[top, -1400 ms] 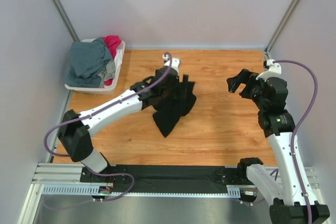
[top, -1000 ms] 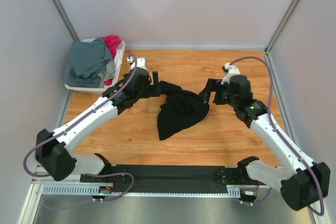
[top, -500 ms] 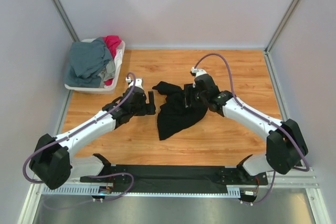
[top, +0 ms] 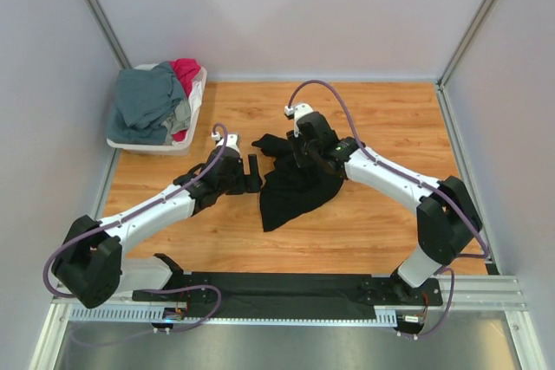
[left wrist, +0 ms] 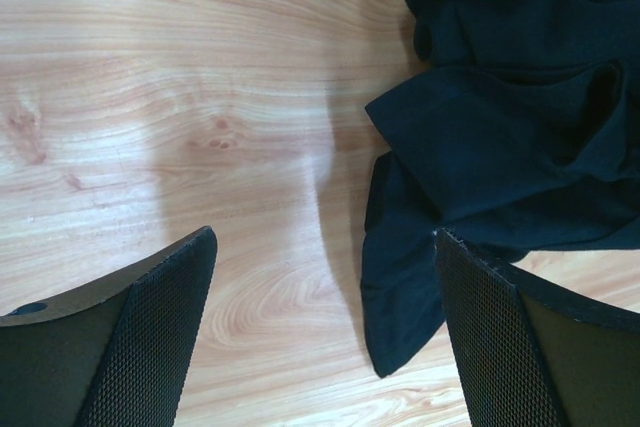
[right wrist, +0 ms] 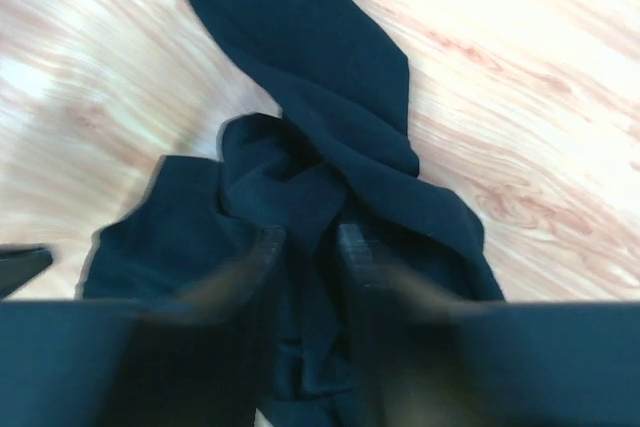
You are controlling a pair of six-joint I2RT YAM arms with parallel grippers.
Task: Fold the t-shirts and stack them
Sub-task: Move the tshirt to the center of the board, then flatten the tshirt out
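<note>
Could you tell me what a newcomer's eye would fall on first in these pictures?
A crumpled black t-shirt lies mid-table, with the right gripper down on its upper folds and the open left gripper beside its left edge. In the far left corner, a white basket is heaped with a grey-blue shirt and a magenta shirt.

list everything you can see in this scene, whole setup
black t-shirt: 1, black, crumpled on the table's middle
grey-blue cloth: count unclear, slate grey-blue, heaped in the basket
red cloth: 1 visible, magenta-red, basket's far side
basket: 1, white, table's far left corner
table: 1, light wood
cables: 2, purple, one along each arm
arms: 2, white and black, bases at the near edge
left tool: 1, black, open, over bare wood left of the black t-shirt
right tool: 1, black, fingers astride a fold of the black t-shirt, grip unclear
</note>
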